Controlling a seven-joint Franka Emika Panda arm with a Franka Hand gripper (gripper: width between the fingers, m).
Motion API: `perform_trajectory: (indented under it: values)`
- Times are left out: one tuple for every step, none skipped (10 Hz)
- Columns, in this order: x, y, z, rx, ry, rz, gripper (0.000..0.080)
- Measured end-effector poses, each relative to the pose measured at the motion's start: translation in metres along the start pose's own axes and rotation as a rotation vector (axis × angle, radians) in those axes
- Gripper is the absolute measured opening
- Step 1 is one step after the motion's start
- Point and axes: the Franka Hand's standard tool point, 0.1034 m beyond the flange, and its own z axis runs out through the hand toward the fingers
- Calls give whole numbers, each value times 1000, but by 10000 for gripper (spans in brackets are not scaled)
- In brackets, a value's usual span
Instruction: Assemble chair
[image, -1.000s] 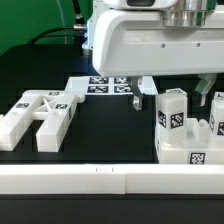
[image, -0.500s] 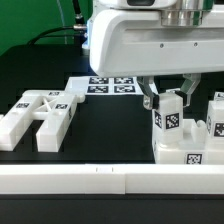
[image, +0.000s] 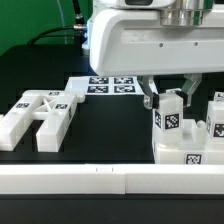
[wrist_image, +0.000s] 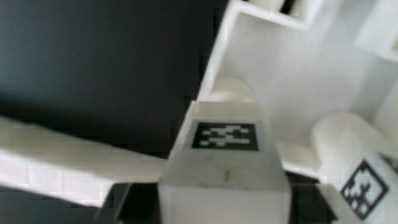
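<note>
The gripper (image: 169, 100) hangs below the white arm (image: 150, 40) at the exterior view's right. Its two fingers (image: 150, 101) are drawn in against opposite sides of an upright bar (image: 171, 122), gripping it near the top. The bar stands vertical, with a square tag facing the camera. Its lower end meets the block (image: 185, 152), a chunky white base that carries a tag on its front face; whether the bar is fully seated there cannot be told. A second bar (image: 216, 118) rises from the same block, just beside the first and apart from it, towards the exterior view's right. The H-frame (image: 40, 116) lies flat on the black table (image: 110, 135) well apart on the exterior view's left, with tags on its top face. The marker board (image: 105, 86) lies flat behind, between the H-frame and the gripper. A long white rail (image: 110, 181) runs across the front of the table. In the wrist view the bar (wrist_image: 222, 150) fills the middle, tag up, with the gripper (wrist_image: 214, 205) closed on it and a dark finger (wrist_image: 128, 203) at its side. The second bar (wrist_image: 365, 170) shows close by, blurred.
</note>
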Motion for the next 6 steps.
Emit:
perform_trajectory:
  values:
    - [0, -2, 0, 1, 3, 91, 298]
    - [0, -2, 0, 6, 2, 177, 296]
    - [0, -2, 0, 9, 1, 239, 296]
    - [-1, -3, 1, 19, 0, 362, 296]
    - [-1, -4, 1, 22, -2, 448, 296]
    - [-1, -6, 1, 30, -7, 570, 296]
